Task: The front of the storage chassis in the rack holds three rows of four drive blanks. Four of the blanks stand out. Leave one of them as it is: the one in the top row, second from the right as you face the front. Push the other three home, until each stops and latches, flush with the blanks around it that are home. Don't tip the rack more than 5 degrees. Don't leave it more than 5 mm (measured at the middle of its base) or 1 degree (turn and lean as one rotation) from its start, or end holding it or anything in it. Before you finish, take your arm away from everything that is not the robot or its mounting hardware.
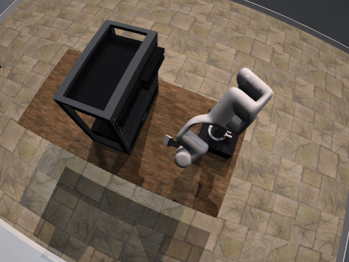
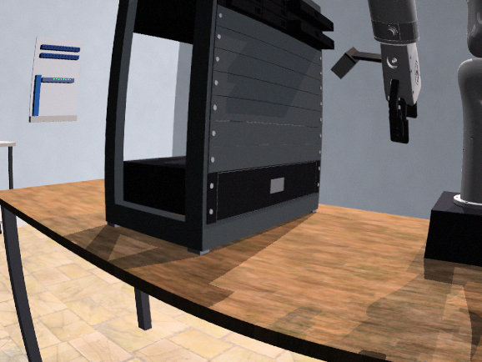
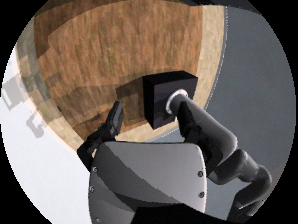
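Best approached by swinging the wrist back toward the rack [image 2: 200,125] front, aligning squarely on one protruding drive blank [image 2: 317,22], then pressing straight in, slowly, to avoid shifting or tipping the frame. Hung beside the rack, well apart from it, with gripper [image 2: 399,125] pointed down at the wooden table [image 2: 292,267]. Fingers spread fully, holding nothing. Protruding blanks located high on the rack front.

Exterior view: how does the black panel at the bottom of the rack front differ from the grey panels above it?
The bottom panel is near-black and carries a small grey rectangular label; the grey panels above are lighter and plain. There is one bottom panel, against several stacked grey ones. The bottom panel looks taller than any single grey one. Both span the rack's front between its screw-dotted posts.
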You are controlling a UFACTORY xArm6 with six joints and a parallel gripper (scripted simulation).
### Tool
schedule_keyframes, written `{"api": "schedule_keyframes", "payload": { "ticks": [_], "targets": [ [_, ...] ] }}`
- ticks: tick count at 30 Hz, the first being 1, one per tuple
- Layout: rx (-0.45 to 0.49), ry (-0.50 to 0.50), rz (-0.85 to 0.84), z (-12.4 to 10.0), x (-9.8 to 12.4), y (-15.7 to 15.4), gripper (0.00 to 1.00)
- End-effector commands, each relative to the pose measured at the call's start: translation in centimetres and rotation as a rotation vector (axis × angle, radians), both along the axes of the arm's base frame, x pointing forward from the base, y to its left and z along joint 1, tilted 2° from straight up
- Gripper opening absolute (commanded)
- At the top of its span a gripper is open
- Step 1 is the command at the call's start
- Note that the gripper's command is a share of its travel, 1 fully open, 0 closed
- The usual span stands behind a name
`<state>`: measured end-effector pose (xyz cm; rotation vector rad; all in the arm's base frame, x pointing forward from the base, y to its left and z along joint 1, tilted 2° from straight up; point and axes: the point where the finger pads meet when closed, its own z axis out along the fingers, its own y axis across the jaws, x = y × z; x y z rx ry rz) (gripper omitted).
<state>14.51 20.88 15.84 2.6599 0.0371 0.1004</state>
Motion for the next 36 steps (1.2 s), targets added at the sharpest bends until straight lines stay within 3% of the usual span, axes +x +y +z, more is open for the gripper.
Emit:
{"api": "schedule_keyframes", "payload": {
  "ticks": [1,15,25,27,36],
  "targets": [
    [0.111,0.013,-0.083,0.3,-0.7,1.5,1.00],
    [0.410,0.052,-0.340,2.4,-1.9,6.1,1.00],
    [0.663,0.088,-0.578,5.8,-1.6,9.7,1.00],
    [0.663,0.088,-0.578,5.8,-1.6,9.7,1.00],
    [0.890,0.126,-0.808,10.1,-0.2,12.2,1.00]
  ]
}}
